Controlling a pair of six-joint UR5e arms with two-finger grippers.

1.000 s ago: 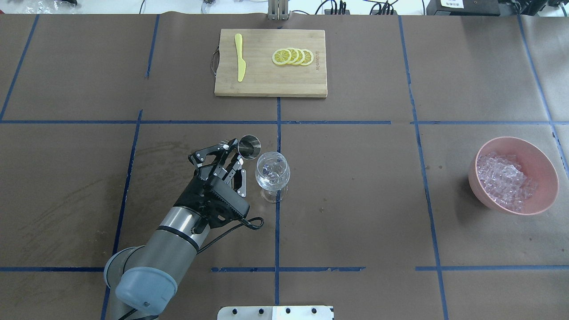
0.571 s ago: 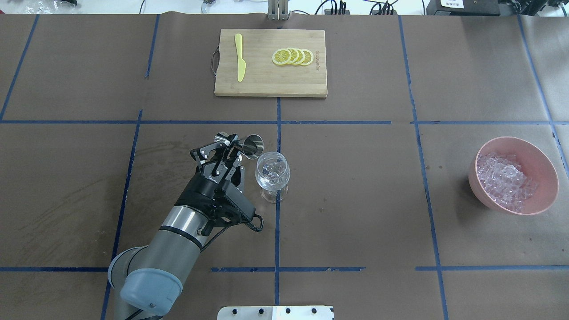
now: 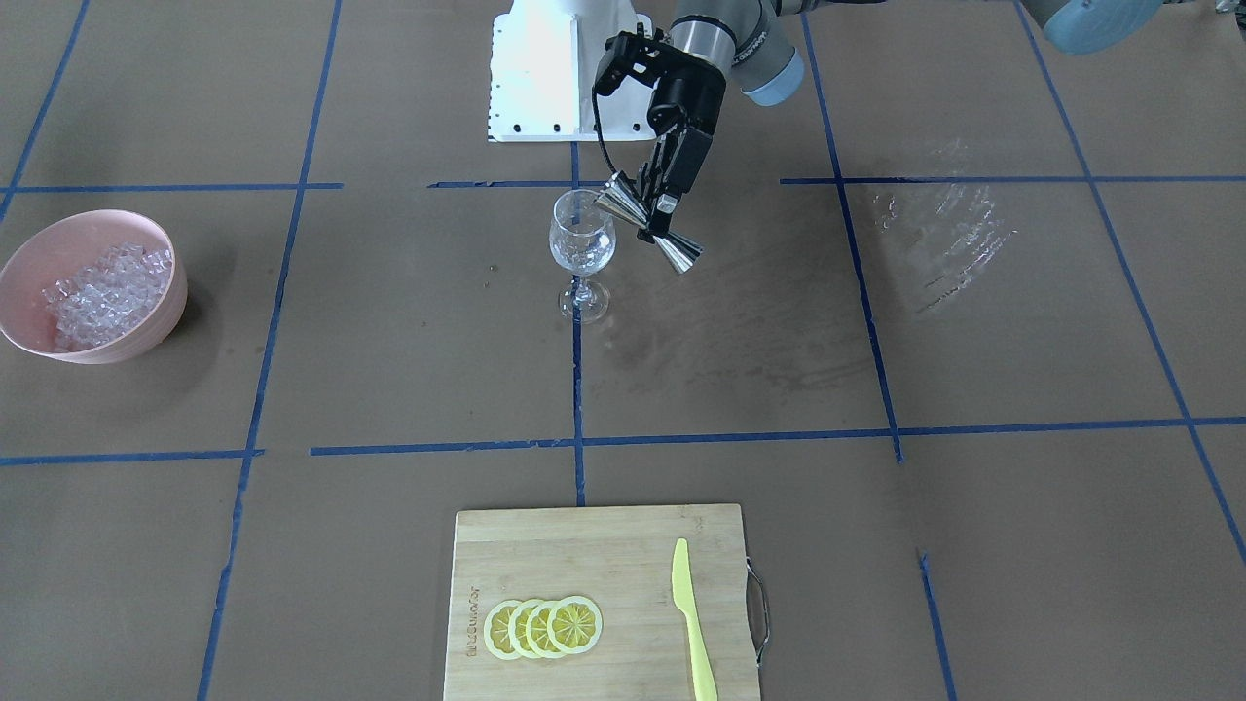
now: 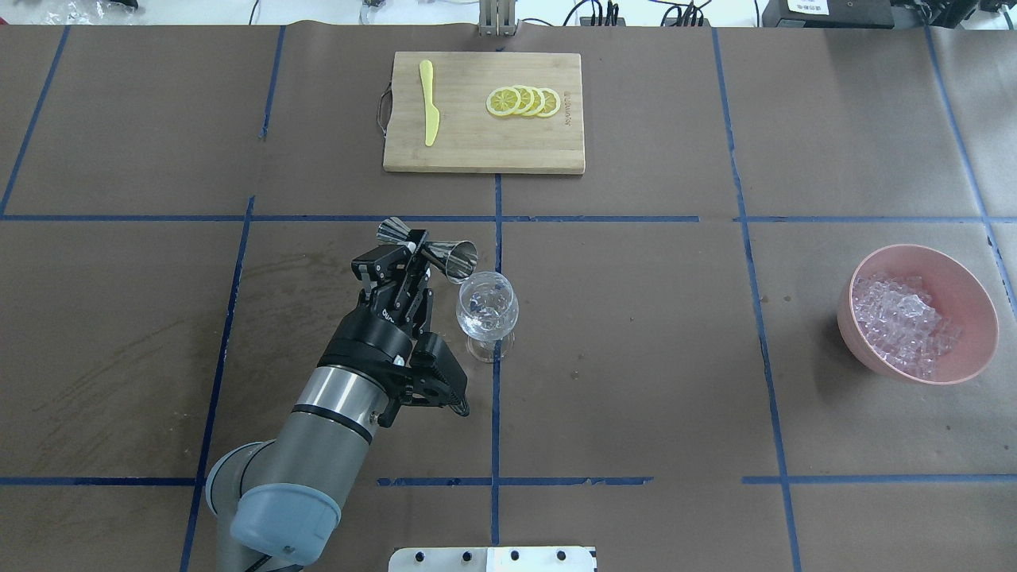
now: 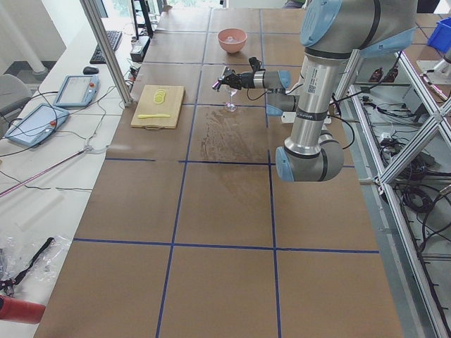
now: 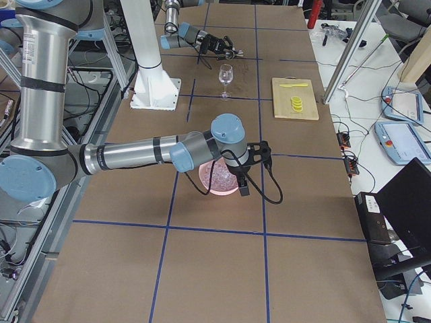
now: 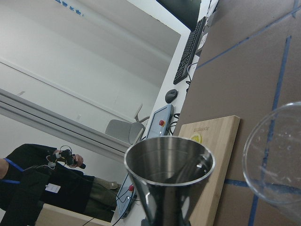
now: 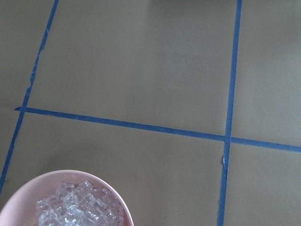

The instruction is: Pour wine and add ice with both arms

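My left gripper (image 4: 412, 256) is shut on a steel double-cone jigger (image 4: 430, 248) at its waist. It holds the jigger tilted, its mouth against the rim of the clear wine glass (image 4: 487, 306). The front view shows the gripper (image 3: 663, 208), jigger (image 3: 650, 226) and glass (image 3: 582, 239) the same way. The left wrist view looks into the jigger's mouth (image 7: 169, 165), with the glass rim (image 7: 277, 165) beside it. The ice (image 4: 902, 318) fills a pink bowl (image 4: 984, 330) at the right. My right gripper (image 6: 242, 180) hangs over that bowl; it is open.
A wooden cutting board (image 4: 483, 151) at the far middle holds lemon slices (image 4: 523, 101) and a yellow knife (image 4: 430, 103). Blue tape lines cross the brown table cover. The right wrist view shows the bowl's rim (image 8: 66, 174) and ice (image 8: 80, 207).
My left gripper has rolled and shifted slightly away from me. The jigger has tipped further on its side toward the glass, and its second cone now shows.
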